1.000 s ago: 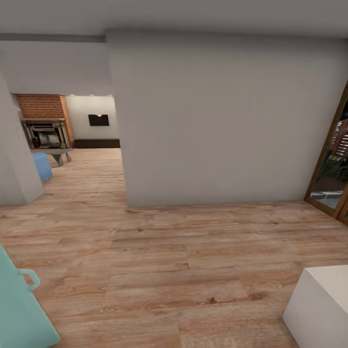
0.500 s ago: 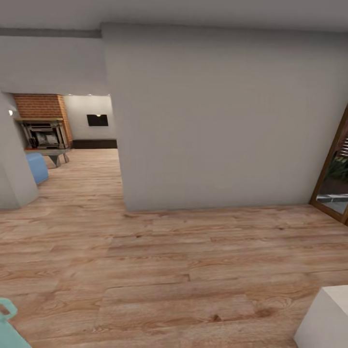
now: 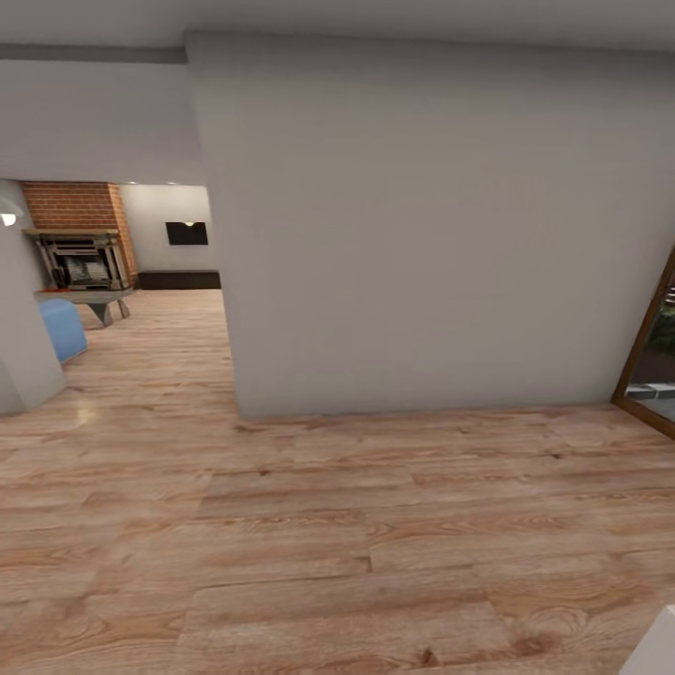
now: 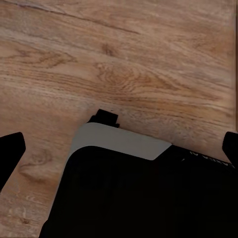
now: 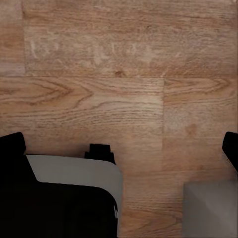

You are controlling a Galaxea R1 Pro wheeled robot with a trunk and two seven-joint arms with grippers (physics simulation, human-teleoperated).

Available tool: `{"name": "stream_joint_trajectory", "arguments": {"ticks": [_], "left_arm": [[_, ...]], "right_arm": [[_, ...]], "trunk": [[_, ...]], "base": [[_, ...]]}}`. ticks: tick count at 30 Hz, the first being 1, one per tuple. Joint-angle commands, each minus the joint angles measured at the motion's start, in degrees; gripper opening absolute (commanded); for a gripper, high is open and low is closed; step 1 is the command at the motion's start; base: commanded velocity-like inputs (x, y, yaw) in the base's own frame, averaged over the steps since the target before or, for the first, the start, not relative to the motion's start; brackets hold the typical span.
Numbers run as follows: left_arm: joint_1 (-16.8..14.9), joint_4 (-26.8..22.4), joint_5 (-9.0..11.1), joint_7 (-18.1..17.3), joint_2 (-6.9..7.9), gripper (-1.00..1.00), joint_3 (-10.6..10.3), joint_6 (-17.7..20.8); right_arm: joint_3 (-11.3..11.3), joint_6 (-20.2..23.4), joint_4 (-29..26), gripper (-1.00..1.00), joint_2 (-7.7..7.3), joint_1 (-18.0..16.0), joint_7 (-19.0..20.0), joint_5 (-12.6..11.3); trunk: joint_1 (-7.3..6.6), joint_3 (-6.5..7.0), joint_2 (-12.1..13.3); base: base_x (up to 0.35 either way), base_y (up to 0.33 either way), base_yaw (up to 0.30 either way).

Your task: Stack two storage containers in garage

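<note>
The two storage containers and the garage are out of view. Through the opening at the far left lies the living room, with its red-brick fireplace (image 3: 80,208) and a blue sofa end (image 3: 62,328). My left gripper (image 4: 119,153) hangs open over light wood planks, its dark fingertips (image 4: 10,148) at the frame's two sides and nothing between them. My right gripper (image 5: 119,148) is also open and empty above the same planking, with part of my own dark and grey body below each.
A broad pale wall block (image 3: 422,234) stands straight ahead. The passage to its left is bounded by another pale wall corner (image 3: 21,366). A wood-framed glass door (image 3: 649,375) is at the right edge. A white box corner (image 3: 658,652) shows at bottom right.
The whole head view has shifted forward. The wall looms larger, the teal object at bottom left has left the picture, and the white box has slid almost out at bottom right.
</note>
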Motion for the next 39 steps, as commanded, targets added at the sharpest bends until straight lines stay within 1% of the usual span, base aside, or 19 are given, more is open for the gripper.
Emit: {"name": "stream_joint_trajectory", "arguments": {"ticks": [1, 5, 9, 39], "left_arm": [[0.0, 0.0, 0.5, 0.2, -0.05, 1.00, -0.5, -0.2], [0.0, 0.0, 0.5, 0.2, -0.05, 1.00, -0.5, -0.2], [0.0, 0.0, 0.5, 0.2, -0.05, 1.00, -0.5, -0.2], [0.0, 0.0, 0.5, 0.2, -0.05, 1.00, -0.5, -0.3]], "right_arm": [[0.5, -0.3, 0.1, 1.00, 0.11, -0.1, 0.0, -0.5], [0.5, -0.3, 0.1, 1.00, 0.21, -0.1, 0.0, -0.5], [0.5, -0.3, 0.1, 1.00, 0.18, -0.1, 0.0, -0.5], [0.5, -0.3, 0.1, 1.00, 0.04, -0.1, -0.1, -0.5]], "trunk": [[0.04, -0.07, 0.0], [0.04, -0.07, 0.0], [0.04, -0.07, 0.0], [0.04, -0.07, 0.0]], "base": [[0.321, 0.000, 0.000], [0.321, 0.000, 0.049], [0.321, 0.000, 0.205], [0.321, 0.000, 0.266]]}}
